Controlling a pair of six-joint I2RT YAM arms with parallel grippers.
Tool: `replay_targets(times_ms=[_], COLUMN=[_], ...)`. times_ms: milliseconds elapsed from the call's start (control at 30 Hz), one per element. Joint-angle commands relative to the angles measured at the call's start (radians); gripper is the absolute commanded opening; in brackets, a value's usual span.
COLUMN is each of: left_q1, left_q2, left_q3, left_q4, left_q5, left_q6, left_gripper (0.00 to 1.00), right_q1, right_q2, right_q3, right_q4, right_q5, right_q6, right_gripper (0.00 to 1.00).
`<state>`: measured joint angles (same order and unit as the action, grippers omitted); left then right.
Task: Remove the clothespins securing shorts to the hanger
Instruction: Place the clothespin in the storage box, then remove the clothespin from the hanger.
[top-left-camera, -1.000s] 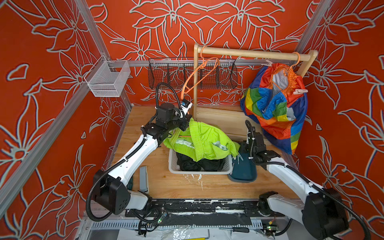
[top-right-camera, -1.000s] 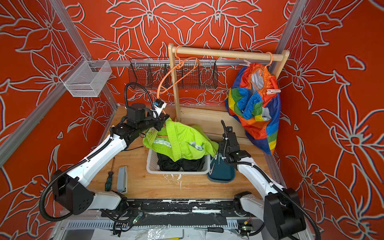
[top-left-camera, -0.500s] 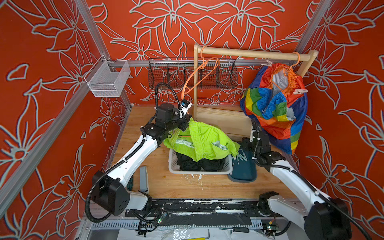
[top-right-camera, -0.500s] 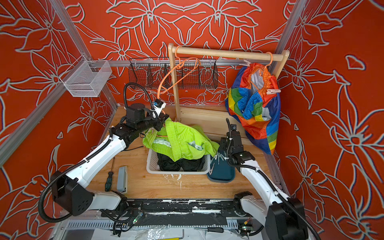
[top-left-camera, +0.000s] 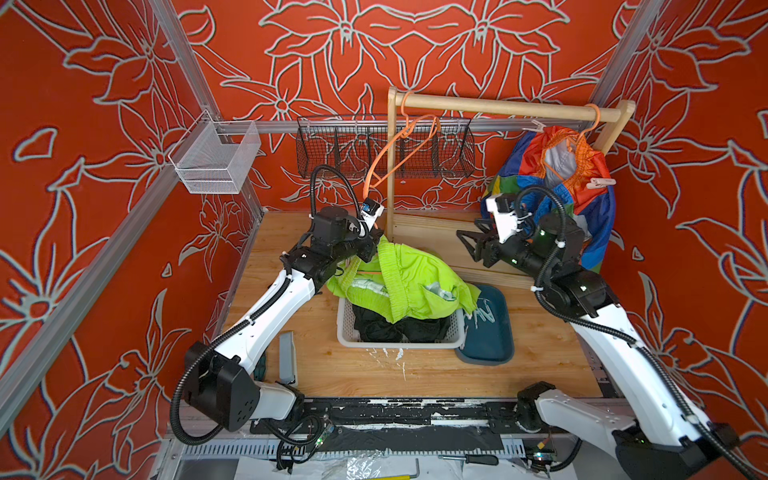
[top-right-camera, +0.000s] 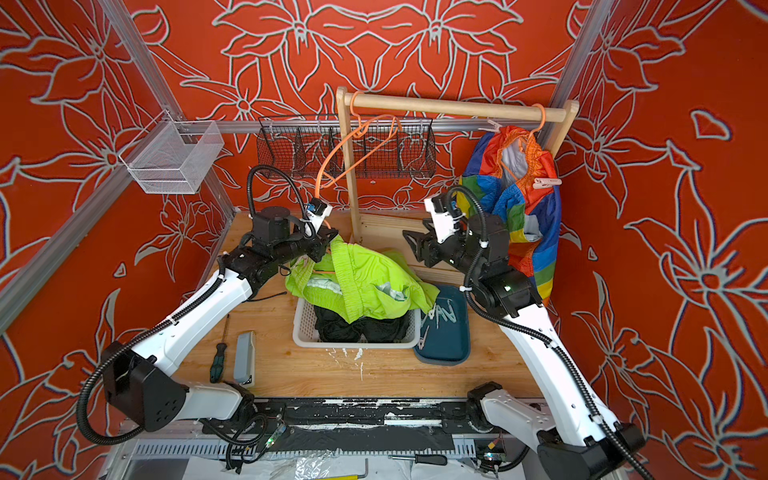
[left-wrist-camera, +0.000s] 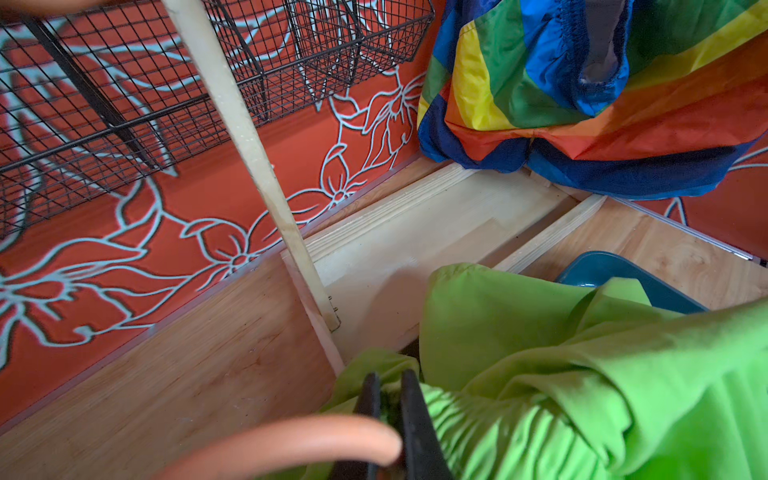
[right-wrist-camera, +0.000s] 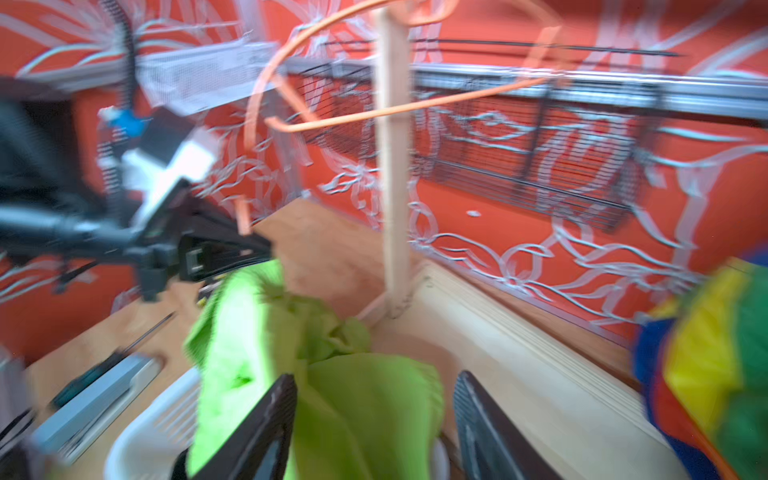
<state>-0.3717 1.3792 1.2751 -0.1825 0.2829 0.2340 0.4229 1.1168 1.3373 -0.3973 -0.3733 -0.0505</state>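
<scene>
Clothespins (top-left-camera: 482, 316) lie loose in the teal tray (top-left-camera: 492, 347) beside the white basket (top-left-camera: 344, 332) near the desk's middle. A pink clothespin (top-left-camera: 602, 182) clamps the rainbow shorts (top-left-camera: 530, 160) to their orange hanger (top-left-camera: 597, 117) over the far right corner. The right claw (top-left-camera: 469, 232) hangs in the air near those shorts, jaws apart and empty. The left claw (top-left-camera: 372, 246) is pinched on the waistband of the lime green shorts (top-left-camera: 415, 286), which drape over the basket.

The likely trouble is that the pink peg sits on the side of the shorts toward the right edge, away from the claw, and the cloth hangs slack. A nudge could swing the hanger and carry the peg aside. A pull without a firm squeeze could drag shorts and hanger off the rail (top-left-camera: 498, 107).
</scene>
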Motion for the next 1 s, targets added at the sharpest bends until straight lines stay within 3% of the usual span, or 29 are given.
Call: replay_targets(times_ms=[0,367,767,900,967], left_q1=[0.007,0.007,0.008,0.008,0.008], left_q2=[-0.01,-0.003,-0.014,-0.017,-0.018], left_q3=[0.0,0.0,-0.003,-0.003,-0.003], left_q4=[0.025,0.026,0.026,0.026,0.026], left_q5=[0.019,0.017,0.018,0.018,0.018], left_q6=[-0.009,-0.007,-0.007,-0.007,-0.006], left_gripper=[0.0,0.0,0.0,0.0,0.0], right_q1=[0.077,0.191,0.211,0.212,0.209], right_q2=[0.088,0.325,0.463,0.461,0.452], right_q3=[0.108,0.34,0.379,0.344,0.328], right_q4=[-0.211,-0.387,-0.389,-0.338,-0.321], right_q5=[-0.042,0.043,0.107,0.126,0.135], right_q6=[-0.151,-0.271,-0.314,-0.314,-0.312], right_gripper=[0.63,0.63,0.62,0.5,0.32])
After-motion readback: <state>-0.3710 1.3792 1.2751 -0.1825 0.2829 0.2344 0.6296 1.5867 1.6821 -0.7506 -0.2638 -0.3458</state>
